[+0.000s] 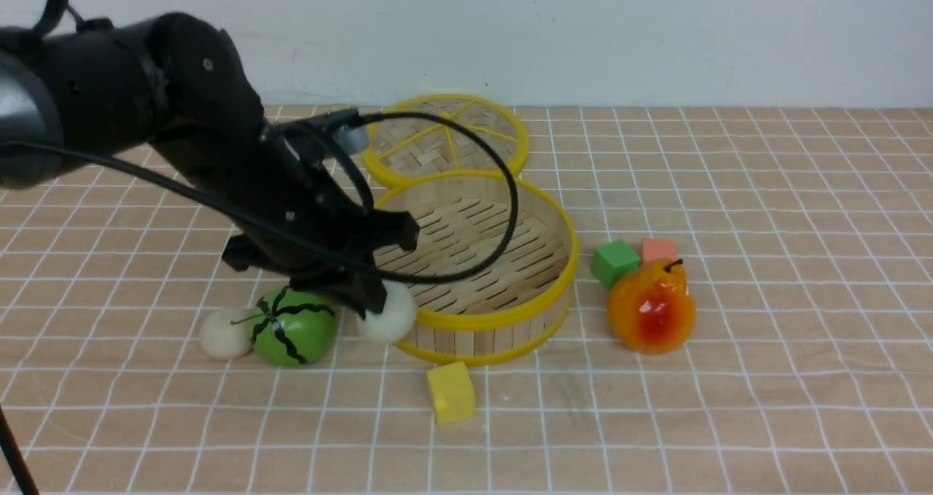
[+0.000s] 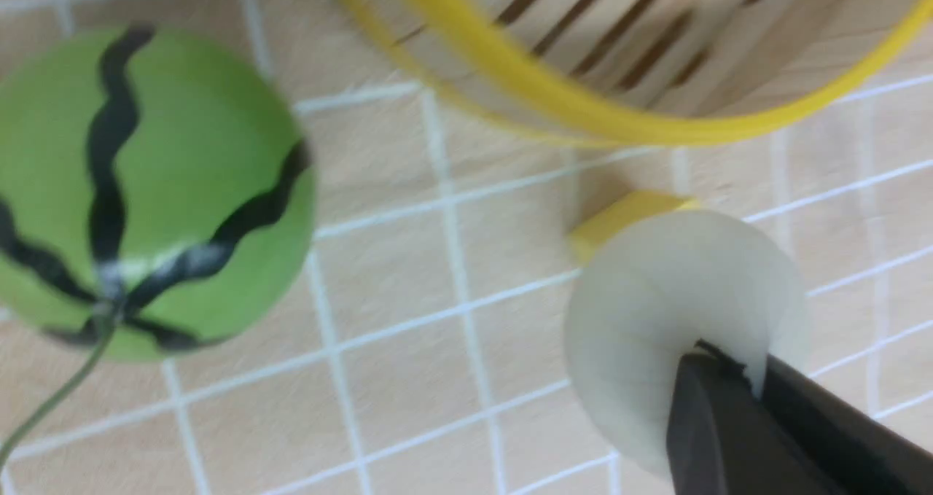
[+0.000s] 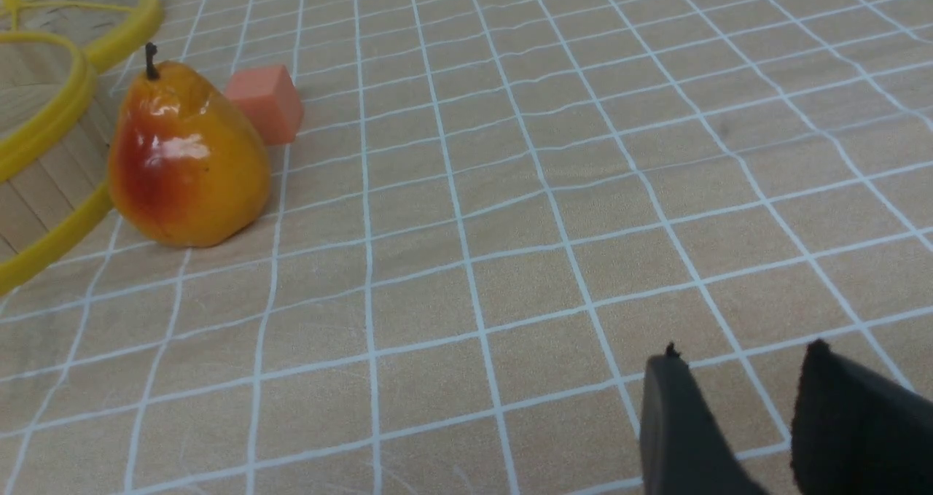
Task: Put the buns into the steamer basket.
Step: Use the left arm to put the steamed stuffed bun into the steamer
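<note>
On the checked table, front view first: we see the left gripper raised well above the table, just outside the near-left wall of the steamer basket, closed on a bun. The bun is round, so we can call no long axis or heading for it. It hangs clear of the table. The basket sits upright, mouth up, nothing inside. A second bun lies touching the far-left side of the watermelon. The lid lies flat behind the basket. A yellow cube sits in front of the basket. On the right, a green cube and a pink cube sit by the pear.

Over to the left wrist: dark fingers are pinching the bun, which hides most of the yellow cube. The basket's yellow rim is near, and the watermelon sits apart.

Right wrist now: the right gripper shows a clear gap between its fingers, nothing held, well away from the pear, the pink cube and the basket.
</note>
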{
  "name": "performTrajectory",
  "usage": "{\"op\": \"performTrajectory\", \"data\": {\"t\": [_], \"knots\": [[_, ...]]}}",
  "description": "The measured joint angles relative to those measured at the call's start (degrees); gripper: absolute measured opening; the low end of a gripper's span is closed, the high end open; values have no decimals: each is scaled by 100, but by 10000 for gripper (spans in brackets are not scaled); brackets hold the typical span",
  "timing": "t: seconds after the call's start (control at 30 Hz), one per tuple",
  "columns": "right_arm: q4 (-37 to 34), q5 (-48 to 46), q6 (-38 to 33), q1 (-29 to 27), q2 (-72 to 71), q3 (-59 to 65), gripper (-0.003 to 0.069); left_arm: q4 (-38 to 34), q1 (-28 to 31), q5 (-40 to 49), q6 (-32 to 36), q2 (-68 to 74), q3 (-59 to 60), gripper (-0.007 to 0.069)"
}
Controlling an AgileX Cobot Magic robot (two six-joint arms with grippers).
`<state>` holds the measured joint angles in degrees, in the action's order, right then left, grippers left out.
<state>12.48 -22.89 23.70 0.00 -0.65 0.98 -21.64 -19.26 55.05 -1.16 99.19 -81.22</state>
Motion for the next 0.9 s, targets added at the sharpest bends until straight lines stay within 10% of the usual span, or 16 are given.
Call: {"op": "performTrajectory", "data": {"t": [0.9], "knots": [[0, 0, 0, 0, 0, 0, 241, -739, 0, -1905, 116, 1676, -928, 19]]}}
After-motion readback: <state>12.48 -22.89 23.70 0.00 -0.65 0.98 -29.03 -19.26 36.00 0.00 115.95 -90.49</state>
